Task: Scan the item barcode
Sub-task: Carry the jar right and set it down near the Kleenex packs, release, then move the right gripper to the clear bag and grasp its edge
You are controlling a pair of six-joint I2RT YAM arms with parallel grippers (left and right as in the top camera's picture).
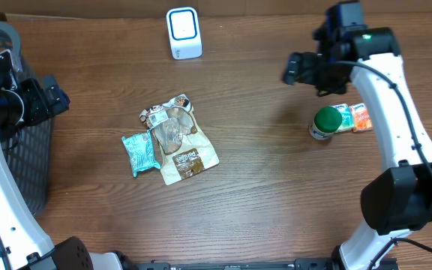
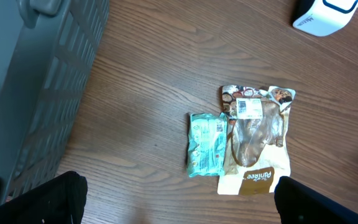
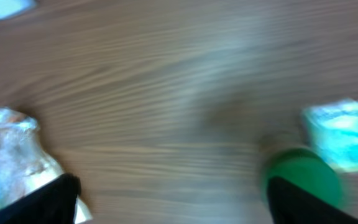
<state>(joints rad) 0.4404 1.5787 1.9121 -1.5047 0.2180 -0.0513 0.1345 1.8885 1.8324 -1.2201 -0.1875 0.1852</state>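
The white scanner with a blue face stands at the back of the table. A beige snack bag and a teal packet lie side by side mid-table, and both show in the left wrist view as the snack bag and the teal packet. A green-lidded can stands at the right beside an orange-and-white packet. My right gripper hovers open, up and left of the can, holding nothing. Its wrist view is blurred, with the green lid just by its right finger. My left gripper stands open by the basket, empty.
A dark grey mesh basket stands at the left edge, and its wall fills the left of the left wrist view. The scanner shows at that view's top right. Bare wood lies between the snack bag and the can.
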